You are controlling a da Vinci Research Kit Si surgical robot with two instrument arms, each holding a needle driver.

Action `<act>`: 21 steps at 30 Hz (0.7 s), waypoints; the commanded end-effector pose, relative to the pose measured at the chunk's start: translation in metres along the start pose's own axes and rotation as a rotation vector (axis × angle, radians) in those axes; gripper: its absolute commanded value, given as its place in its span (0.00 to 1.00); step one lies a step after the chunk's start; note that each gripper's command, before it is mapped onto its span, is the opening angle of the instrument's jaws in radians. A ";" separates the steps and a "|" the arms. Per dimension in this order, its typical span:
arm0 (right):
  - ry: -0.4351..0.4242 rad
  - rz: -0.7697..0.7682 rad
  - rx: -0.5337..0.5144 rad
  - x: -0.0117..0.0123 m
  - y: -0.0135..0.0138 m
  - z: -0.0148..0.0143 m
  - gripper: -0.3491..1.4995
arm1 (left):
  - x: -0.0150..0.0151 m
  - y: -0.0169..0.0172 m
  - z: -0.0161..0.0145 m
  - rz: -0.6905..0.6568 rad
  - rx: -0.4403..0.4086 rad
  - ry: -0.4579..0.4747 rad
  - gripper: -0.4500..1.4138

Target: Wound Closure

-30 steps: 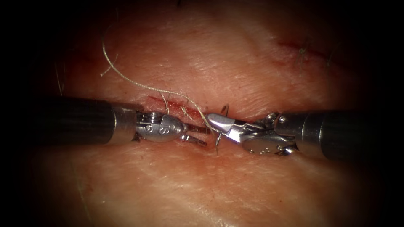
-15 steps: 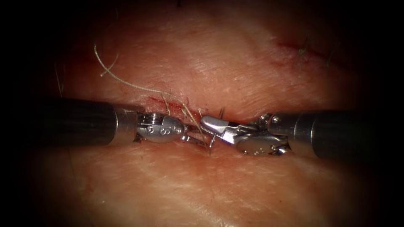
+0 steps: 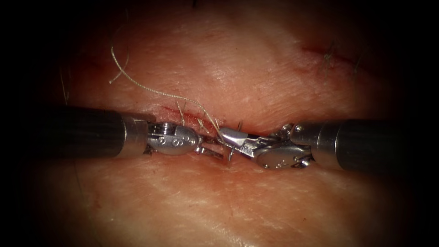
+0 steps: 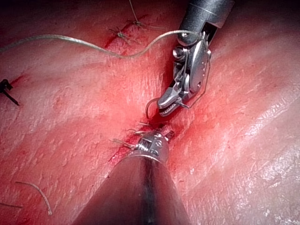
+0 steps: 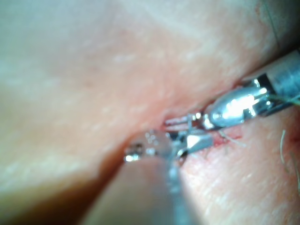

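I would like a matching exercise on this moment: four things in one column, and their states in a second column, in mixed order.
Things:
1. needle
2. thread
3. left tool
4. right tool

States:
A. fingers open at the cut, holding nothing
B. lies over the tissue, from the upper left down to the cut
C. gripped near the middle of its curve, both ends free of the fingers; whether its tip is in the tissue is unclear
D. fingers shut on the needle

Pairs: 1-C, 2-B, 3-A, 4-D
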 end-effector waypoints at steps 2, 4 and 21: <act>0.001 0.004 -0.005 -0.0001 -0.0001 0.0005 0.00 | -0.0002 0.0002 0.0009 -0.003 -0.002 0.001 0.37; 0.005 0.005 -0.007 -0.0001 0.0000 0.0005 0.00 | -0.0002 0.0002 0.0009 -0.003 -0.002 0.001 0.37; 0.022 0.060 -0.012 -0.0006 -0.0019 0.0003 0.00 | -0.0002 0.0002 0.0008 -0.003 -0.003 0.001 0.37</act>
